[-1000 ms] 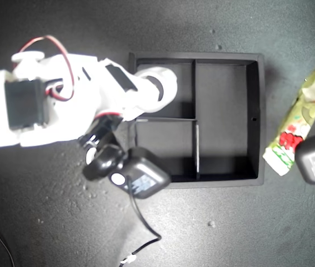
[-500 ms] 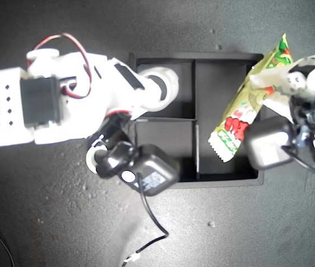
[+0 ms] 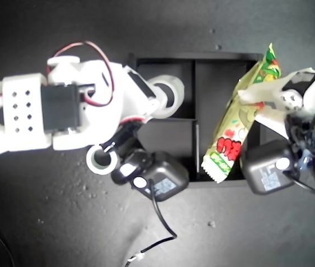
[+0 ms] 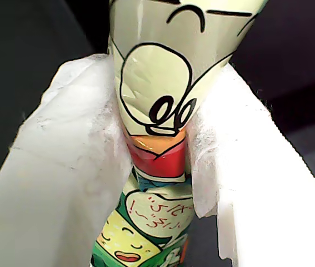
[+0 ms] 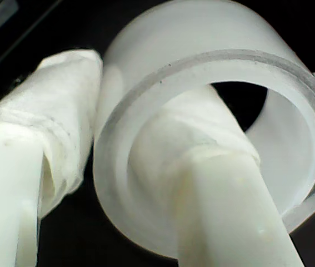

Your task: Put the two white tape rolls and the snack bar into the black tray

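Note:
The black tray lies at the middle of the exterior view. My first gripper comes in from the exterior view's right, shut on the green and white snack bar, which slants over the tray's long compartment. The first wrist view shows the snack bar squeezed between padded fingers. My second gripper is shut on a white tape roll over a small compartment. In the second wrist view one finger is inside the roll. Another white tape roll lies on the table beyond the tray's left wall in the exterior view.
The dark table is speckled with small crumbs. A black cable trails from the second arm's camera toward the exterior view's bottom edge. The big white second arm fills the exterior view's left.
My first gripper has carried the snack bar from the exterior view's right edge to above the tray. The second arm has shifted rightward, uncovering the tape roll on the table.

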### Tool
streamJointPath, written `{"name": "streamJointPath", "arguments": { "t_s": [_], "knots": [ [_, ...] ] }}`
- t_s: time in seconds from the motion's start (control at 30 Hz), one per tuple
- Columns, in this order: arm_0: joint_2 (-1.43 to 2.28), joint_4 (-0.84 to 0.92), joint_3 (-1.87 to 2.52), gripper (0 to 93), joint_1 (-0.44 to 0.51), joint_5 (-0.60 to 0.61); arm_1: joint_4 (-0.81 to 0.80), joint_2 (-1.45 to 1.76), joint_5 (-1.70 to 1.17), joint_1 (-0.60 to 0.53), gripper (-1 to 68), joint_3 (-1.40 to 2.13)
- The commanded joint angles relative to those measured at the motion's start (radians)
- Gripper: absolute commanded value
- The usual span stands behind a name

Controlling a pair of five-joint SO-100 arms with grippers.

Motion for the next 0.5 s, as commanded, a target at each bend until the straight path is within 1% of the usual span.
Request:
{"name": "streamJointPath", "arguments": {
  "t_s": [0.0,0.1,0.17,0.3,0.4,0.47],
  "knots": [
    [0.066,0.003,0.002,1.2,0.003,-0.021,0.026,0.026,0.083,-0.002,-0.6,-0.041],
    [0.066,0.002,0.008,1.2,0.003,-0.021,0.009,0.026,0.328,-0.029,-0.6,-0.037],
    [0.064,0.002,0.008,1.2,0.005,-0.023,0.037,0.026,0.488,-0.043,-0.6,-0.046],
    [0.063,0.0,0.002,1.2,0.008,-0.023,0.071,0.026,0.621,-0.058,-0.6,-0.057],
    [0.063,0.0,-0.006,1.2,0.009,-0.023,0.055,0.012,0.508,-0.041,-0.6,-0.057],
    [0.061,0.0,-0.008,1.3,0.009,-0.023,0.055,0.011,0.311,-0.025,-0.6,-0.057]
  ]
}}
